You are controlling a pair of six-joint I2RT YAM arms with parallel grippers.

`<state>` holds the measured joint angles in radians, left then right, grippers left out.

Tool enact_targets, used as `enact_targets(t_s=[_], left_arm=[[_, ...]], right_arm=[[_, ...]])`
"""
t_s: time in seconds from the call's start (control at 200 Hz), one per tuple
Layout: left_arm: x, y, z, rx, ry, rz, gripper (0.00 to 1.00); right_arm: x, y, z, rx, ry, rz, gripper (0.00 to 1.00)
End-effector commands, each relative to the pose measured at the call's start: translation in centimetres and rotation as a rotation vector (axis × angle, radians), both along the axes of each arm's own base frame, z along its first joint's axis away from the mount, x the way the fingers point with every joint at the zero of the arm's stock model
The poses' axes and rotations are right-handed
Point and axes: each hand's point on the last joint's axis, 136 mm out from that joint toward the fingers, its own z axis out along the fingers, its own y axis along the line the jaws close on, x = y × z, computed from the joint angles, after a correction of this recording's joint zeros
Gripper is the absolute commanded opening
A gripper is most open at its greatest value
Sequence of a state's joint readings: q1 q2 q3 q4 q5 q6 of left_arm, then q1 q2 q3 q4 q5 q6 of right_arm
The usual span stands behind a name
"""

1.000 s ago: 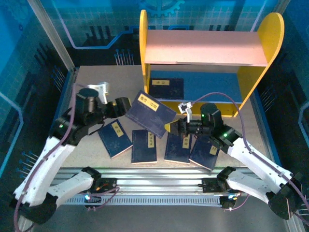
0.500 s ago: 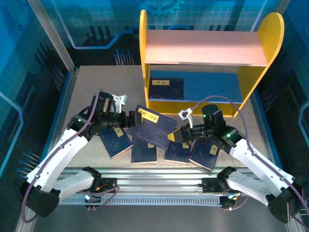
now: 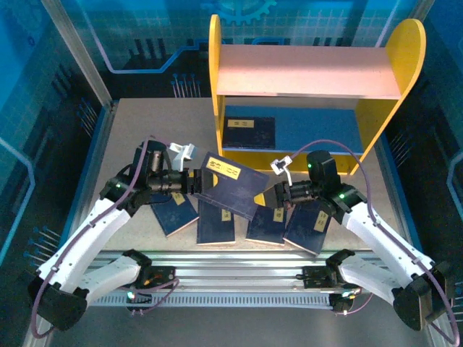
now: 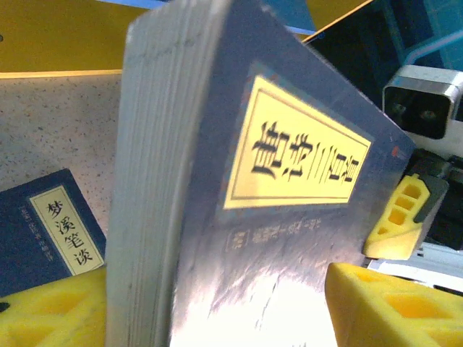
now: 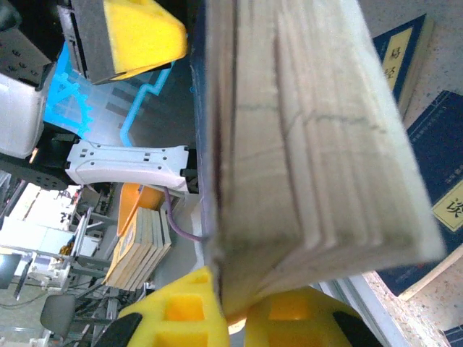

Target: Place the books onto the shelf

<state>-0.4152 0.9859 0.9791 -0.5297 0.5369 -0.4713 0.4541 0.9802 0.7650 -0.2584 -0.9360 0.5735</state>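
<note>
The right claw [image 3: 269, 196] pinches one corner of the raised book [image 3: 230, 184], mid-frame. The left claw [image 3: 194, 181] straddles its other edge; whether it grips, I cannot tell. An early release could drop it.

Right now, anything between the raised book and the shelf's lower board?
Nothing visible. The raised book, clamped in the right gripper, has only bare table between it and the shelf. One shelved book lies on the blue lower board's left part; the right part is bare.

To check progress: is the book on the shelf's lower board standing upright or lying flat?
Lying flat: the book shows its whole cover, label upward, on the blue lower board.
</note>
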Motion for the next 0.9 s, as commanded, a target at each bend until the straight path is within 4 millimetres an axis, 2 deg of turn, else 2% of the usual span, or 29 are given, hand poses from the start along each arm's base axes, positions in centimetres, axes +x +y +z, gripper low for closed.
enact_targets(t_s=[0.0, 0.28, 0.505, 0.59, 0.801, 0.896], left_arm=[[-0.5, -0.2, 0.5, -0.028, -0.029, -0.037, 0.58], [-0.3, -0.4, 0.2, -0.025, -0.038, -0.055, 0.28], [0.7, -0.9, 0.6, -0.066, -0.085, -0.044, 0.04], [1.0, -1.0, 1.2, -0.100, -0.114, -0.033, 0.00], [1.3, -1.3, 2.9, -0.185, -0.168, -0.014, 0.00], [1.6, -1.5, 3.6, -0.227, -0.189, -0.007, 0.00]], right_arm=[[0.2, -0.2, 1.0, 0.026, -0.022, 0.019, 0.08], [1.4, -0.7, 0.3, 0.008, -0.008, -0.013, 0.09], [1.8, -0.8, 0.1, 0.016, -0.010, -0.045, 0.19], [1.9, -1.0, 0.2, 0.022, -0.015, -0.065, 0.22], [2.2, -1.3, -0.1, 0.034, -0.005, -0.121, 0.34], [2.6, -1.6, -0.7, 0.032, 0.007, -0.161, 0.45]])
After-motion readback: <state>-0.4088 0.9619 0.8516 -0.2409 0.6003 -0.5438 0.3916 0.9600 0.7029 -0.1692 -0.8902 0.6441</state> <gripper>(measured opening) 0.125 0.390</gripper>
